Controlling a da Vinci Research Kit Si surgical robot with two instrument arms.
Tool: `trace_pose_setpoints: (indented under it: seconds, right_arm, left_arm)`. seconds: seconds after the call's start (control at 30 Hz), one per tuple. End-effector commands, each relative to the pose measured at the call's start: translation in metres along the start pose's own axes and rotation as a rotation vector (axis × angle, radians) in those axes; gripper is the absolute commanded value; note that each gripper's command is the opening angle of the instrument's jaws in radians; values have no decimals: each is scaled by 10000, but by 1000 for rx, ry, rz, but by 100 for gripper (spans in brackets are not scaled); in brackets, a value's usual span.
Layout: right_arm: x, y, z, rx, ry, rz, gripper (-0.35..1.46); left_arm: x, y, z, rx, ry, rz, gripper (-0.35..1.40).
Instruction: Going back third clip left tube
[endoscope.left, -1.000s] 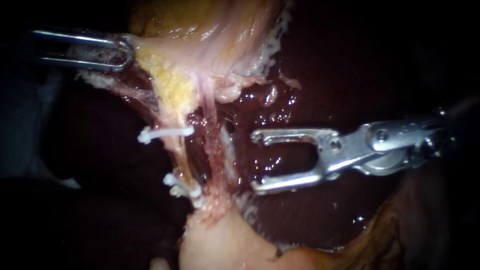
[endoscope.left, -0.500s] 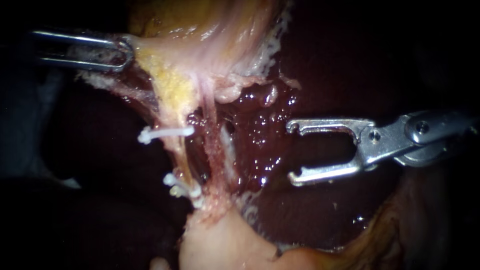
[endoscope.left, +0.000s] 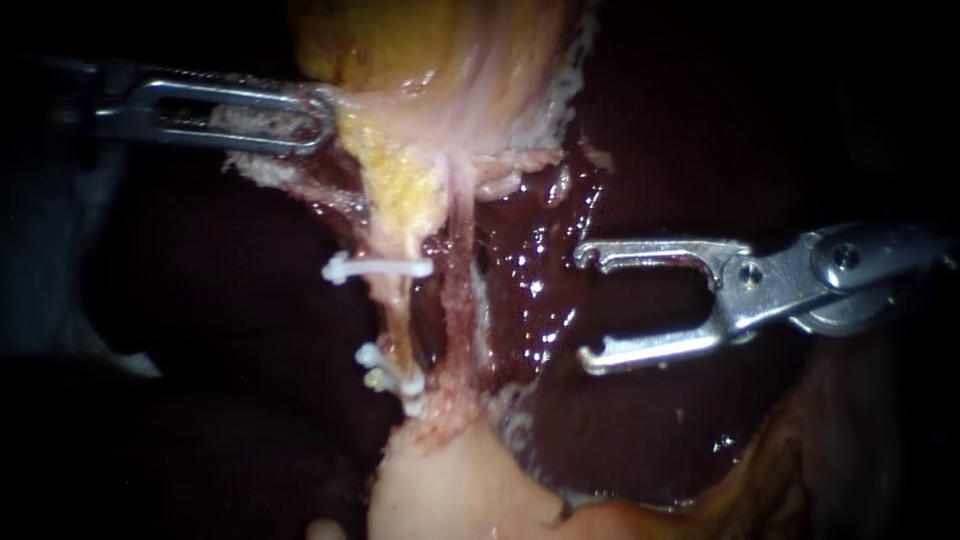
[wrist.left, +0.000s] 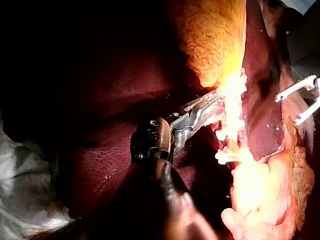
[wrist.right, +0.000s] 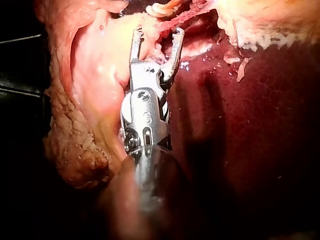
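The right instrument's end effector (endoscope.left: 590, 305) is released and empty. Its jaws stand wide apart over the wet liver (endoscope.left: 545, 300), well clear of the left tube (endoscope.left: 397, 320), which carries an upper clip (endoscope.left: 378, 268) and a lower pair of clips (endoscope.left: 385, 372) beside the bare right tube (endoscope.left: 458, 300). To retreat cleanly, I judge it should draw straight back along its own shaft, lifted so the hooked tips neither drag on the liver nor swing toward the clips. The left instrument's end effector (endoscope.left: 318, 120), clenched on the tissue (endoscope.left: 365, 120) above the tubes, should hold an even pull so nothing slackens.
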Motion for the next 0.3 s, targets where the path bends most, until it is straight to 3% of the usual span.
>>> trace_pose_setpoints:
  seconds: [0.03,0.3]
  right_arm:
    - [0,0,0,0,0,0,50]
    - [0,0,1,0,0,0,50]
  left_arm:
    - [-1,0,1,3,-3,0,-35]
    - [-1,-2,-1,0,-5,1,-35]
